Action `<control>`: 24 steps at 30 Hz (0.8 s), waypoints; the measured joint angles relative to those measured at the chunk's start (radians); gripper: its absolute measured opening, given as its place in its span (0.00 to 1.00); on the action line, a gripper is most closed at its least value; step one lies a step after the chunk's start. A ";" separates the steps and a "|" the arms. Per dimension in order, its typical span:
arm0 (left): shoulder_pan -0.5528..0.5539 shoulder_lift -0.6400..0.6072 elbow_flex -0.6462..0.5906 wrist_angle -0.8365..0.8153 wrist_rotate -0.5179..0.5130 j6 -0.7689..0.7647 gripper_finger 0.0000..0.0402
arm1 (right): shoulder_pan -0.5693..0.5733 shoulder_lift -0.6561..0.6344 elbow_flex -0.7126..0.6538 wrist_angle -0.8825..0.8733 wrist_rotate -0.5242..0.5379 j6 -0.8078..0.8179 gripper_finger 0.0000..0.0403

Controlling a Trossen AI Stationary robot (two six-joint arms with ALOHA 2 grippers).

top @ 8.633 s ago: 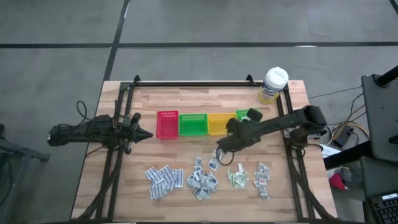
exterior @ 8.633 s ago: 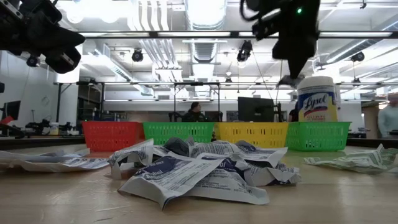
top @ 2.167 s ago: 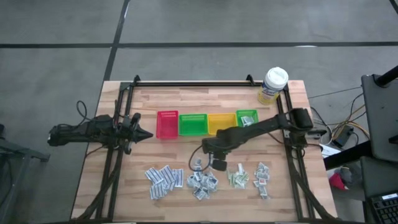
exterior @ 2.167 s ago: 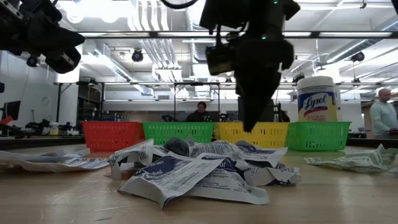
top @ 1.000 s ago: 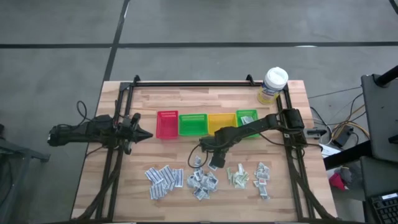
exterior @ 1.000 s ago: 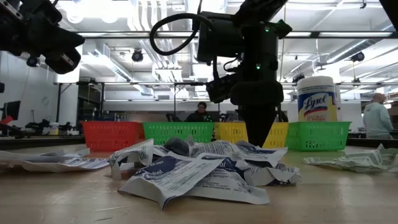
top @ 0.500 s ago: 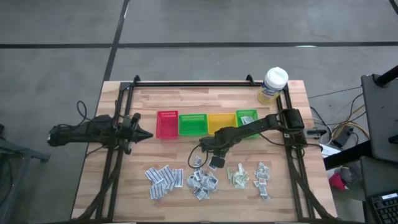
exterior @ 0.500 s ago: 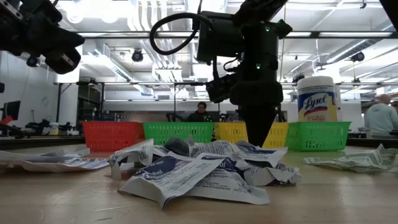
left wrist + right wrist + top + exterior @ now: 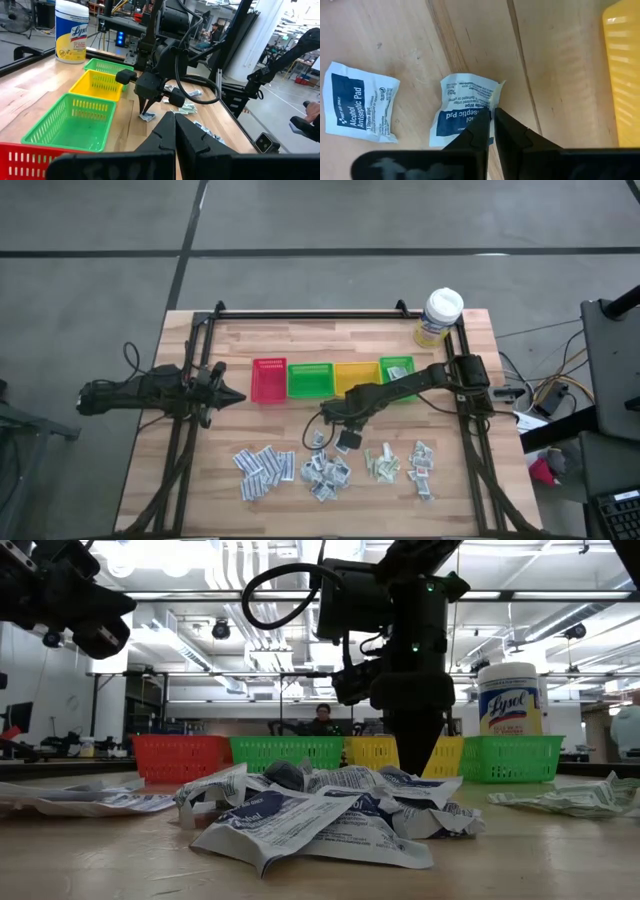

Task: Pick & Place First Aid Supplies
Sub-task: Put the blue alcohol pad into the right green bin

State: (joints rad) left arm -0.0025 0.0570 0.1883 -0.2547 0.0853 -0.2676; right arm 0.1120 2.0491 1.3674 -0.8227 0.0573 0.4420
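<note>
Green bin [image 9: 397, 368] nearest the tub holds sachets; yellow bin [image 9: 351, 379] bare

Grey floor [image 9: 330, 220], ceiling strip lights [image 9: 330, 555], exposed ducts [image 9: 240, 570], cluttered workbenches [image 9: 60, 745]

Right gripper's fingers [image 9: 492, 122] covering part of the alcohol pad sachet [image 9: 465, 107], yellow bin [image 9: 622, 70] being cut off by the right wrist view's edge, print on the sachet piles [image 9: 330, 465] staying too small to read from above.
</note>
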 joint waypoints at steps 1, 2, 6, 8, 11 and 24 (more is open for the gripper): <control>0.000 0.000 0.000 0.000 0.000 0.000 0.00 | 0.000 0.000 0.000 0.000 0.002 0.000 0.03; 0.000 0.000 0.000 0.000 0.000 0.000 0.00 | 0.000 0.000 0.000 0.000 0.006 0.000 0.03; 0.000 0.000 0.000 0.000 0.000 -0.001 0.00 | 0.002 -0.002 0.000 0.001 0.042 0.000 0.02; 0.000 0.000 0.000 0.000 0.000 -0.001 0.00 | 0.002 -0.005 -0.001 0.001 0.043 0.000 0.02; 0.000 0.000 0.000 0.000 0.000 -0.001 0.00 | 0.002 -0.008 -0.002 0.001 0.044 -0.004 0.02; 0.000 0.000 0.000 0.000 0.000 -0.002 0.00 | 0.001 -0.012 -0.002 0.000 0.047 -0.016 0.02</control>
State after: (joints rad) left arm -0.0024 0.0570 0.1883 -0.2547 0.0853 -0.2699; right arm 0.1133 2.0374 1.3655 -0.8223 0.1040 0.4257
